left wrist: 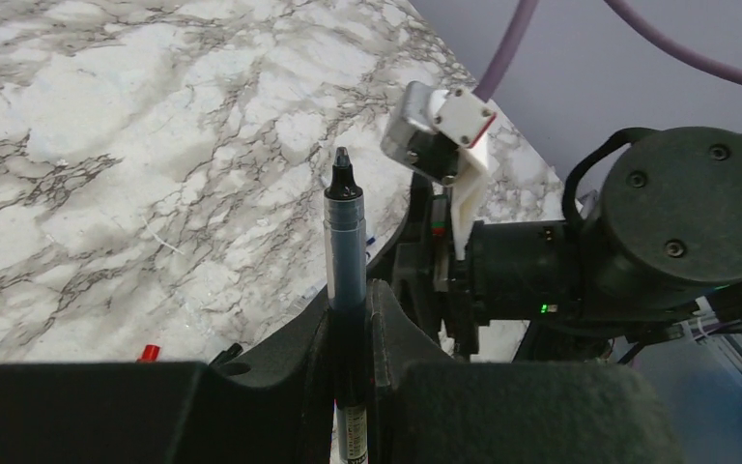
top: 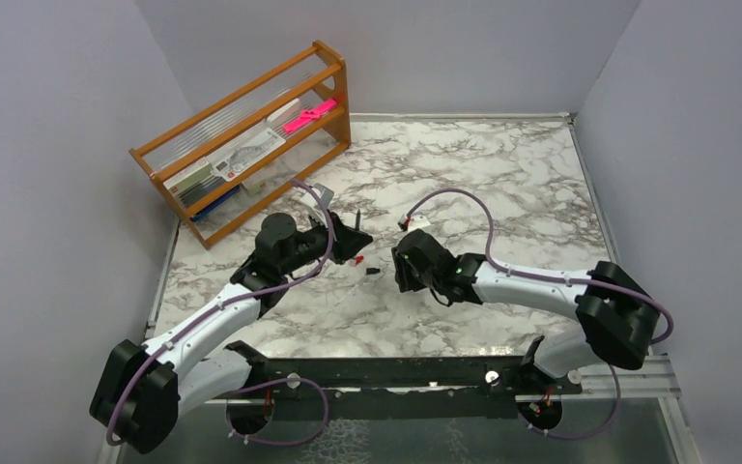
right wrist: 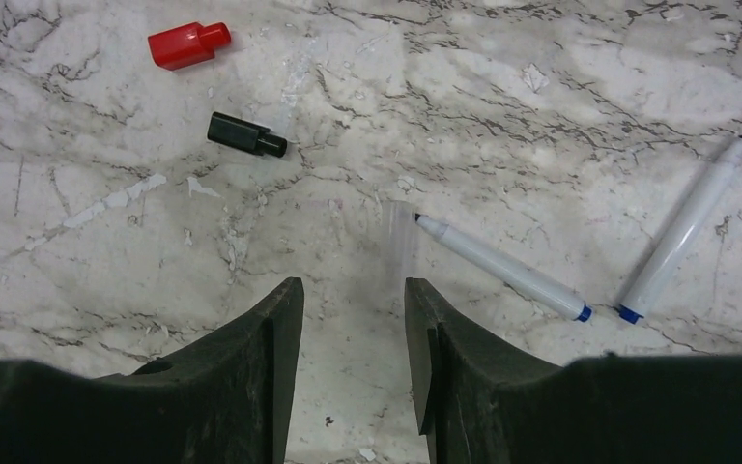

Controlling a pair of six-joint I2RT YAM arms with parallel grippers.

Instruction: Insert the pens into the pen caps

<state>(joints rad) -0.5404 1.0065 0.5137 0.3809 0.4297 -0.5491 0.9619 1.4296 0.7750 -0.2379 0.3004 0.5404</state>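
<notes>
Capping setup: black pen clamped in left gripper, clear cap faced by right gripper.
The left gripper is shut tight on the black pen, tip up. The right gripper is held just short of the clear cap, jaws half open, empty. White pens are seen right of that cap, black cap and red cap up-left. The clear cap could be flicked away if the jaws are closed off-centre.

1. White shells are seen on the left arm and right arm, with chunky black joint housings bolted on.
2. Purple cables are run along both.
3. Screws are dotted round a black motor cap, and a tiny green light is lit beside it.
4. Matte black wedge-shaped fingers are fitted on the right gripper.
</notes>
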